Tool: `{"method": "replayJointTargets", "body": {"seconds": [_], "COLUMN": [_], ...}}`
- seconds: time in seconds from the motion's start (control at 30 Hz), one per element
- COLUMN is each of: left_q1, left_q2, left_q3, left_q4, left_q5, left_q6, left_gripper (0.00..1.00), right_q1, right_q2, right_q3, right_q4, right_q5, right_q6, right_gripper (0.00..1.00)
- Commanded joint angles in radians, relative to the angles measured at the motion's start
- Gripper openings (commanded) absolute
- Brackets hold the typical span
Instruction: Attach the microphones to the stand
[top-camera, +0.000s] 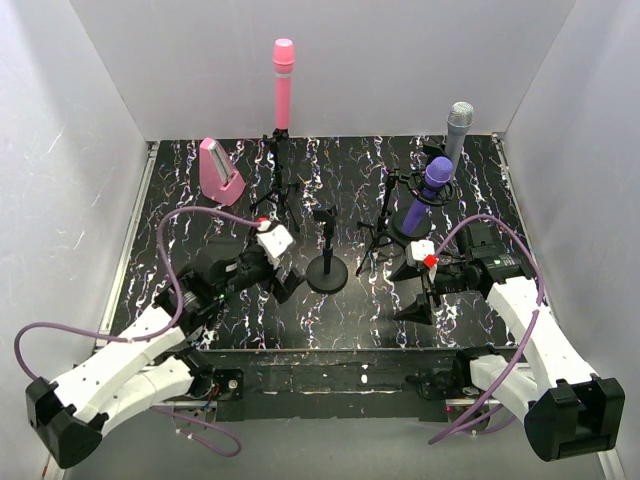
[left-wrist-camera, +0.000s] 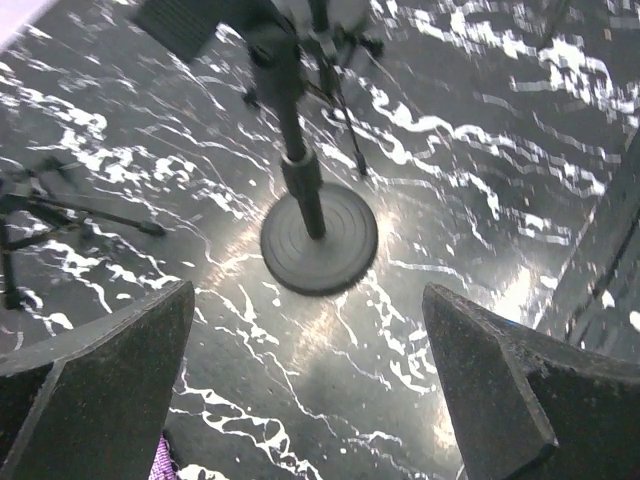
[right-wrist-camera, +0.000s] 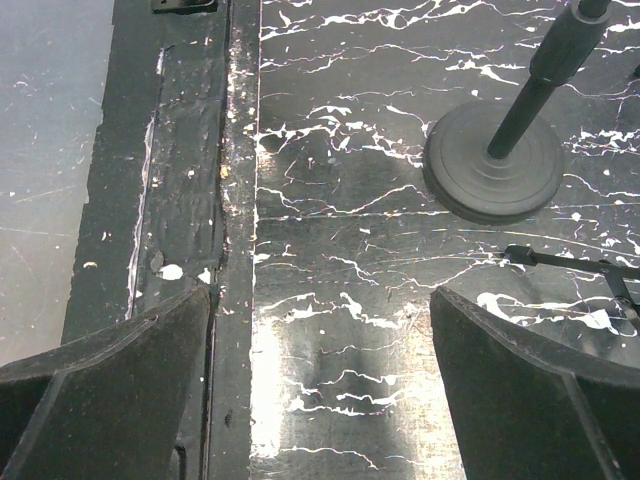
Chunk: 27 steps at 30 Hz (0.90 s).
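Pink box (top-camera: 220, 170): is lying at upper left, apart from the stands; it seems to be playing no part.
Pink mic (top-camera: 283, 80): is standing upright, head up, in the left tripod (top-camera: 275, 190) at upper centre-left. It looks already attached.
Left gripper (left-wrist-camera: 308, 325): is gaping wide and gripping nothing. It is moving well above the mat (right-wrist-camera: 330, 150), facing the round stand, probably because nothing there needs holding.
Round stand (top-camera: 327, 270): is sitting at centre with its top bare, likely waiting for a mic.
Right gripper (right-wrist-camera: 322, 300): is spread wide and empty too, hanging over the mat's near edge at lower right, clear of the stands.
Purple mic (top-camera: 432, 190): is leaning head-up at right of centre and seems to be seated in a black holder.
Silver mic (top-camera: 458, 128): is rising upright at upper right, just behind the purple one; its support is hidden.
Fourth mic: is only partly showing, at the lower left edge of the left wrist view.
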Motion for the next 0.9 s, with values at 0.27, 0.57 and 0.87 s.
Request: {"method": "replayJointTargets", "body": {"seconds": [0.27,0.57,0.87], "left_q1": [0.296,0.3,0.286], "left_q2": [0.372,0.679,0.777], "left_q3": [-0.103,-0.01,-0.008], "left_q4": [0.673,1.065,1.186], "left_q5": [0.668,0.786,0.814], "left_q6": [0.038,-0.217,-0.313], "left_gripper": [0.95,0.84,0.55], "right_q1": [-0.005,-0.003,-0.005], "right_q2": [-0.011,-0.008,0.007], "right_q3": [0.002,0.001,0.002], "right_q4": [-0.018,-0.022,-0.018], "right_q5": [-0.029,-0.033,-0.027], "right_q6": [-0.022,-0.028,-0.025], "right_gripper": [0.98,0.98,0.98]}}
